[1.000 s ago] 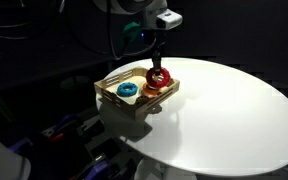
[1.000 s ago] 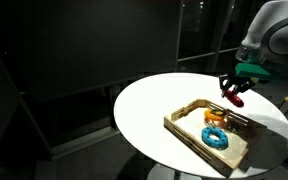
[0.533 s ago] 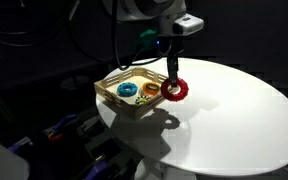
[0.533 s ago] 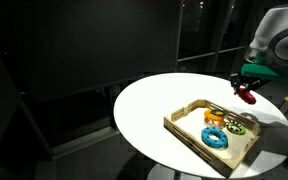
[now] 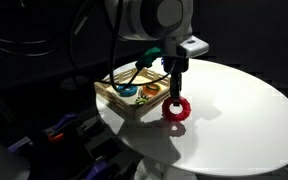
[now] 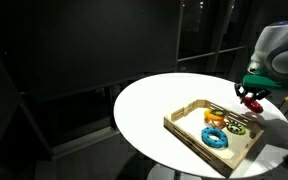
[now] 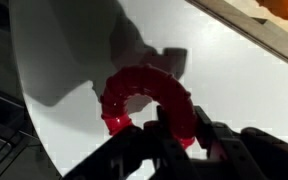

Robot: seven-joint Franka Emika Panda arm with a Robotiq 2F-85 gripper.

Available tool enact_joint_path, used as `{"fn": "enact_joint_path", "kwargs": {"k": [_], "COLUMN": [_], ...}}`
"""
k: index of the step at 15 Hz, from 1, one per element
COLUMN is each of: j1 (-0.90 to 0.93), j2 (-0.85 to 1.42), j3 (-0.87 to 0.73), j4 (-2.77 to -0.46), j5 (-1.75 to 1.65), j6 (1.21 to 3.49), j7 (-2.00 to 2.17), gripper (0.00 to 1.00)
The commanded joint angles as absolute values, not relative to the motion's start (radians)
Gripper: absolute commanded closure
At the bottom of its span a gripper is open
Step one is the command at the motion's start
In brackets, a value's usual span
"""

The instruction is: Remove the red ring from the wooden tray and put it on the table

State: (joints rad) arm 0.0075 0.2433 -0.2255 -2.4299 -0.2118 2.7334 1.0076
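My gripper is shut on the red ring, which hangs over the white table just beside the wooden tray, outside it. In the wrist view the red ring sits between the fingers above the white top, with the tray's edge at the upper right. In an exterior view the gripper is past the tray's far end; the ring is hard to make out there.
A blue ring and an orange ring lie in the tray, with a greenish piece. The blue ring and orange ring show too. Dark clutter lies beyond the table's edge.
The gripper has carried the red ring out of the tray, sideways over its edge, and lowered it toward the table top.
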Motion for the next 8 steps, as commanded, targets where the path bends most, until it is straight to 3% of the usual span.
{"fn": "enact_joint_path", "kwargs": {"k": [1, 8], "j1": [0.025, 0.062], "j2": [0.311, 0.379], "j3": [-0.263, -0.305], "j4": [-2.402, -2.386], "j5": [-0.228, -0.199], "j6": [2.759, 2.769], "j7": [1.042, 1.022], "gripper": [0.92, 0.87]}}
